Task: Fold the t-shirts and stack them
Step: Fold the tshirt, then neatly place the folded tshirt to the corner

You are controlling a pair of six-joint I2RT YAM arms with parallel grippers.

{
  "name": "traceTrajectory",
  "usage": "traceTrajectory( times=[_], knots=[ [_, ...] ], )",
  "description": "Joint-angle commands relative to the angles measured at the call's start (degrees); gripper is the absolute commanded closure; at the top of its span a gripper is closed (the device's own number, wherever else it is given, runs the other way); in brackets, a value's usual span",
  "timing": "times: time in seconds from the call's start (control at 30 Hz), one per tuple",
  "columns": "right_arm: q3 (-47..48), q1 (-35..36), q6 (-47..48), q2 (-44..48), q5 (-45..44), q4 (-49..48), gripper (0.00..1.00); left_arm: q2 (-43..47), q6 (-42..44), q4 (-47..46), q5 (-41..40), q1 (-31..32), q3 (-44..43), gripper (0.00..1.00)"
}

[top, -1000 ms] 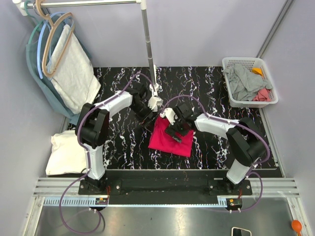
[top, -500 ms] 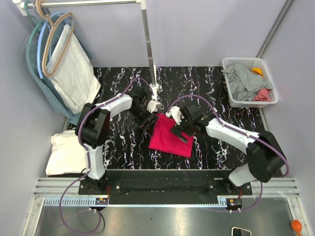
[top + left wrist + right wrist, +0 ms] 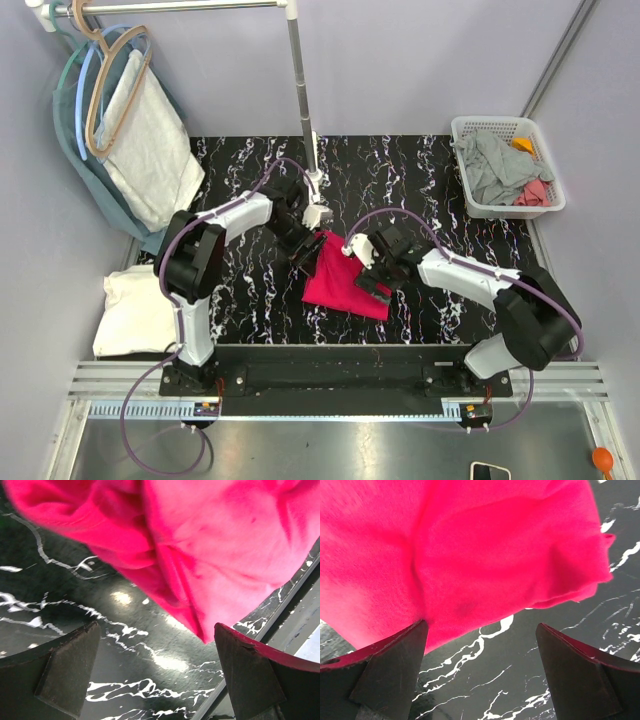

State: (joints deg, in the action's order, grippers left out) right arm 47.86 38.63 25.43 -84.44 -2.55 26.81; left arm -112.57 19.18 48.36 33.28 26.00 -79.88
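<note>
Crimson red cotton t-shirt [image 3: 345,282] lies folded into a rough rectangle on the black, white-veined marble table [image 3: 250,300], and I place everything else from it.

My left gripper [image 3: 303,248] sits at the shirt's far left corner, jaws spread wide with nothing between them. Through the left wrist camera I see its two dark fingers [image 3: 65,675] apart over bare marble, and a rumpled fold of the shirt reaches down toward the gap. My right gripper [image 3: 374,280] is at the shirt's right edge, jaws likewise spread wide and empty. In the right wrist camera the red cloth comes down to one dark finger [image 3: 390,665]; I cannot tell whether it touches. The other finger stands over bare marble.

Just beyond the shirt's far edge, the foot of a bare metal pole [image 3: 300,90] stands on the table. Well to the far right of the shirt is a white plastic lattice basket [image 3: 505,121] holding a crumpled grey garment [image 3: 495,165], a pink garment [image 3: 535,193] and something small and orange [image 3: 524,145]. Well to the left of the shirt, at the table's left end, lies a cream-white folded shirt [image 3: 135,310]. Far left of the shirt, a pale speckled cloth [image 3: 150,150] hangs on a hanger from a rail, with a teal-blue garment [image 3: 95,195] hanging behind it.
</note>
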Motion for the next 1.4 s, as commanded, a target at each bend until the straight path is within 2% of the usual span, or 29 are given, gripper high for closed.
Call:
traceTrajectory(
  times=[0.0,0.37,0.93,1.37],
  knots=[
    [-0.83,0.39,1.99,-1.34,-0.71,-2.11,0.0,3.15,-2.39,-0.98,1.97,1.77,-1.33,0.01],
    [-1.62,0.48,2.61,-2.57,0.26,-3.78,0.0,3.5,-5.2,-1.51,2.85,4.15,-1.51,0.01],
    [-2.77,0.39,3.04,0.24,1.32,-3.52,0.0,-1.59,-6.17,-3.53,1.53,6.69,-1.77,0.01],
    [-4.79,0.22,4.8,1.91,4.56,-3.87,0.0,-3.44,-10.39,-6.43,-6.99,8.89,0.07,0.01]
  ],
)
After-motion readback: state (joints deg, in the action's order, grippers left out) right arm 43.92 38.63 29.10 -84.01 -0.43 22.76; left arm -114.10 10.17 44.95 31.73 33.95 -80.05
